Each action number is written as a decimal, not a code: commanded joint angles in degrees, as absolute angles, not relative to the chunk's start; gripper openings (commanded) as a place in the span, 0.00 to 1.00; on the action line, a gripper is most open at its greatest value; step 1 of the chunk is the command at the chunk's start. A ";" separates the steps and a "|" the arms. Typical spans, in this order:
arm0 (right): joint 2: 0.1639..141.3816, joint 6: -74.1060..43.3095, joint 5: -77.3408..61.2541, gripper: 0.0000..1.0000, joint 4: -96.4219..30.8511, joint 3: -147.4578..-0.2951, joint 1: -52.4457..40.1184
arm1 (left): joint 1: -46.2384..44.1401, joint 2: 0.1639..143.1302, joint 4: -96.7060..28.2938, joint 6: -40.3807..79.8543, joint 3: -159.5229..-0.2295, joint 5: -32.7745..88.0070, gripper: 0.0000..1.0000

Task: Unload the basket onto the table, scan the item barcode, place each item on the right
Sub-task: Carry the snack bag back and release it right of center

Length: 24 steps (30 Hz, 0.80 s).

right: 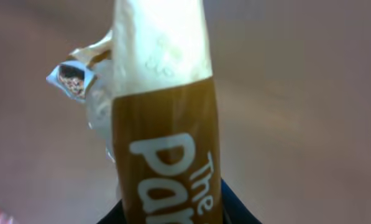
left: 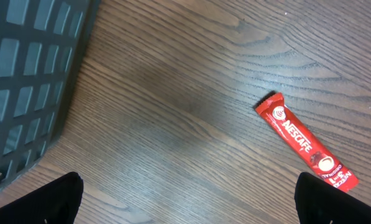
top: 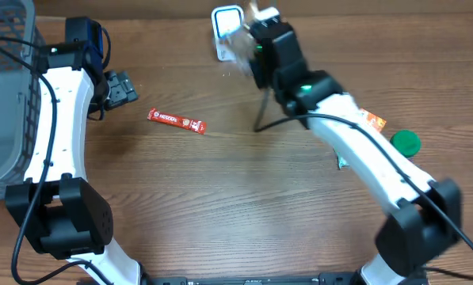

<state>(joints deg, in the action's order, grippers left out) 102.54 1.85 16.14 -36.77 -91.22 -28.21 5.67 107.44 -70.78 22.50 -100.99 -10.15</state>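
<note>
My right gripper is at the table's far edge, shut on a brown and cream snack packet with white lettering. In the right wrist view the packet stands upright out of the jaws and fills the middle. In the overhead view its pale end sits right beside the white barcode scanner. No barcode shows. My left gripper stands open over bare wood at the left, its fingertips wide apart with nothing between them. A red Nescafe stick lies flat just right of it.
A grey mesh basket stands at the far left, close to the left arm. At the right, by the right arm, lie an orange packet and a green round lid. The Nescafe stick lies left of centre.
</note>
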 commanded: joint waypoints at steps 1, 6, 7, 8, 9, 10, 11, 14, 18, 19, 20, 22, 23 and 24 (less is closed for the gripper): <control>102.78 -3.40 3.77 0.04 -48.34 -90.67 -24.80 | 5.61 107.50 -70.89 22.26 -101.89 -10.90 1.00; 102.87 -3.20 4.82 0.60 -61.67 -89.67 -18.37 | 5.61 107.50 -70.87 22.26 -101.89 -10.90 1.00; 102.87 -3.22 5.08 1.00 -61.87 -89.67 -17.23 | 5.61 107.50 -70.87 22.26 -101.89 -10.92 1.00; 102.87 -3.27 4.99 1.00 -61.84 -89.69 -16.16 | 5.61 107.50 -70.87 22.26 -101.89 -10.92 1.00; 102.87 -3.53 4.93 1.00 -61.73 -89.67 -15.16 | 5.61 107.50 -70.87 22.26 -101.89 -10.90 1.00; 102.87 -4.14 4.78 1.00 -61.45 -89.67 -14.44 | 5.61 107.50 -70.87 22.26 -101.89 -10.92 1.00; 102.87 -6.20 4.29 1.00 -60.64 -89.69 -13.61 | 5.61 107.50 -70.87 22.26 -101.89 -10.92 1.00; 102.87 -7.73 -3.79 1.00 -57.10 -89.69 -12.67 | 5.61 107.50 -70.87 22.26 -101.89 -10.92 1.00; 102.89 -7.75 -19.68 1.00 -51.20 -89.41 -13.37 | 5.61 107.50 -70.89 22.26 -101.89 -10.92 1.00; 102.91 -7.75 -22.72 1.00 -49.52 -89.14 -13.91 | 5.61 107.50 -70.87 22.26 -101.89 -10.92 1.00; 102.91 -7.75 -25.74 1.00 -47.48 -88.95 -14.68 | 5.61 107.50 -70.89 22.26 -101.89 -10.90 1.00; 102.94 -9.50 -27.18 0.88 -43.81 -88.44 -16.47 | 5.61 107.50 -70.87 22.26 -101.89 -10.90 1.00; 102.96 -12.08 -26.24 0.74 -40.84 -87.90 -18.37 | 5.61 107.50 -70.89 22.26 -101.89 -10.90 1.00; 102.98 -13.13 -25.45 0.68 -39.00 -87.37 -19.70 | 5.61 107.50 -70.87 22.26 -101.89 -10.92 1.00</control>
<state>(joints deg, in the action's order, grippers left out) 103.37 -8.49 -19.64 -42.76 -88.97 -15.62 5.67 107.44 -70.78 22.48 -100.99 -10.15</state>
